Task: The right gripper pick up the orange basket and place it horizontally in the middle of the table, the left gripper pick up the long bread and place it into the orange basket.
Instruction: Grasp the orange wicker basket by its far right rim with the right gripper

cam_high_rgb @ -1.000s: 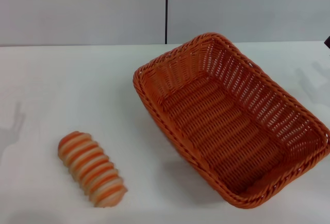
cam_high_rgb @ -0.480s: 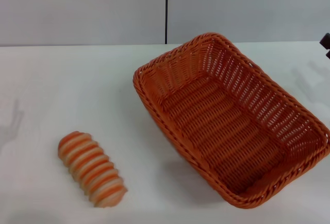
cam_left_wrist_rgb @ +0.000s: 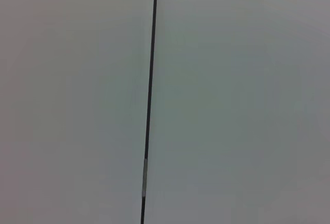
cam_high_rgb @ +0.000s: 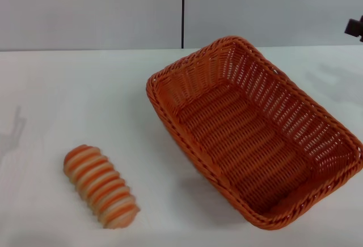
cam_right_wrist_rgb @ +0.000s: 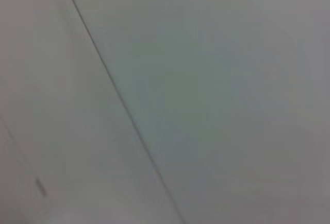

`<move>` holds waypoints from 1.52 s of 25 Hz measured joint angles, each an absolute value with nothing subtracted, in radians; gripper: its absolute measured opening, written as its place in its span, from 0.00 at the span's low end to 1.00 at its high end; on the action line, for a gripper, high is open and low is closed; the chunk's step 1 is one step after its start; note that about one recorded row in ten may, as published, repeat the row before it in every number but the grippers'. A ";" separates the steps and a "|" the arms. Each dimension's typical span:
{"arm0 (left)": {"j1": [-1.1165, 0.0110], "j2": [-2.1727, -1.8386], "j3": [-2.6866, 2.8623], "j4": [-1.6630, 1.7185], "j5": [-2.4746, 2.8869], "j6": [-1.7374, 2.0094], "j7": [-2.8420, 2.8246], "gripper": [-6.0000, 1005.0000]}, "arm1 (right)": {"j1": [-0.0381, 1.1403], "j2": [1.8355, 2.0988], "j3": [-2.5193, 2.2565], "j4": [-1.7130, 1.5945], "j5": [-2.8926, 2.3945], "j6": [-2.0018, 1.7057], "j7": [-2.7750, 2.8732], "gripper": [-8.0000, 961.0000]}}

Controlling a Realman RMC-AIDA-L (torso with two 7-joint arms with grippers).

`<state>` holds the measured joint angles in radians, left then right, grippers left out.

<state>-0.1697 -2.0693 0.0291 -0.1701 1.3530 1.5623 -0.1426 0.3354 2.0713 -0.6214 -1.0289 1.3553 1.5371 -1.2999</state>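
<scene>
The orange basket (cam_high_rgb: 255, 130) lies on the white table (cam_high_rgb: 85, 99), right of centre, turned at a slant with one short end toward the wall and nothing inside it. The long bread (cam_high_rgb: 101, 186), striped orange and cream, rests on the table near the front left, well apart from the basket. A small black tip of my right gripper (cam_high_rgb: 354, 27) shows at the right edge, above and behind the basket's far corner. My left gripper is out of the head view. Both wrist views show only grey wall with a dark seam.
A grey wall (cam_high_rgb: 91, 8) with a vertical dark seam (cam_high_rgb: 182, 8) stands behind the table. Bare tabletop lies between the bread and the basket and across the left half.
The black tip of my right gripper has risen along the right edge of the head view. Basket and bread have not moved.
</scene>
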 joint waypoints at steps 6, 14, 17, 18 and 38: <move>-0.171 -2.069 0.029 -0.170 1.353 1.550 -0.143 0.81 | 0.394 2.053 -0.763 -1.345 1.088 1.600 -0.807 0.56; -0.163 -2.069 0.038 -0.169 1.358 1.554 -0.142 0.81 | 0.593 1.948 -0.771 -1.107 0.951 1.730 -0.616 0.56; -0.161 -2.069 0.038 -0.169 1.359 1.553 -0.142 0.81 | 0.661 1.927 -0.773 -0.983 0.869 1.725 -0.611 0.56; -0.153 -2.069 0.038 -0.169 1.359 1.550 -0.142 0.81 | 0.679 1.926 -0.773 -0.956 0.836 1.716 -0.611 0.56; -0.138 -2.068 0.039 -0.169 1.355 1.553 -0.141 0.81 | 0.830 1.946 -0.844 -0.672 0.664 1.544 -0.677 0.55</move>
